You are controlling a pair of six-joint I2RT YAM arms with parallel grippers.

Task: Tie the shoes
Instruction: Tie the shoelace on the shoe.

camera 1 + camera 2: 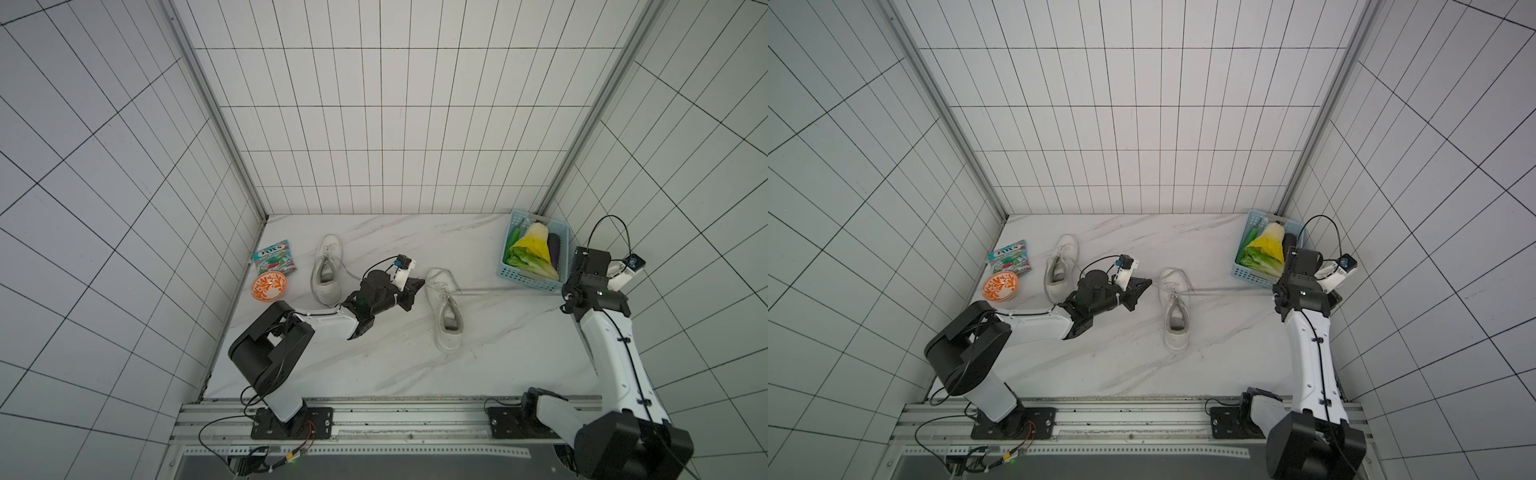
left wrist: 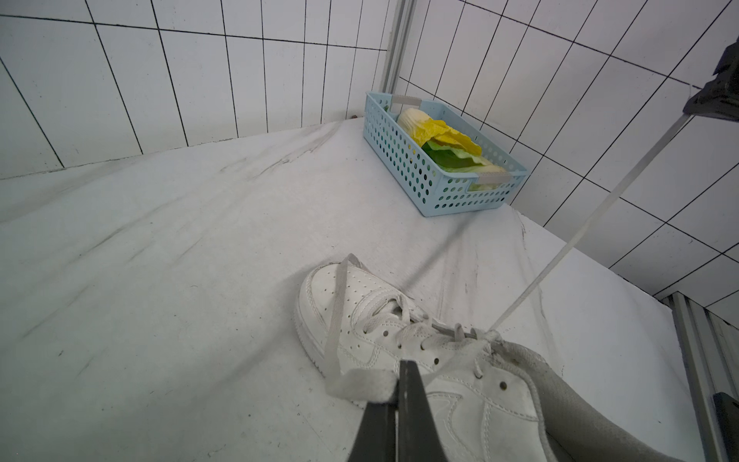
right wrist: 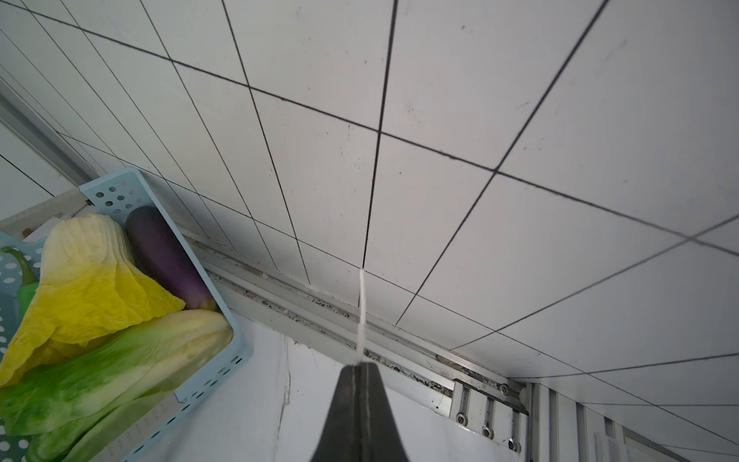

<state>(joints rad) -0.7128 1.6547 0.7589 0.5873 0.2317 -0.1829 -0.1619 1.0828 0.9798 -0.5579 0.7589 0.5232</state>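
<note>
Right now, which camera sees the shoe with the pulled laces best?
The left wrist view: the shoe is close up, eyelets and crossed laces clear. Both top views show it whole but small. The right wrist view misses it, showing only a lace end in the right gripper.

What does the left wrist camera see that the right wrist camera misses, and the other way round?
Only left wrist: a white shoe, with the left fingers shut on its slack lace. Only right wrist: a purple eggplant. Both: the blue basket, its yellow-green cabbage, and the taut lace that the right fingers pinch.
</note>
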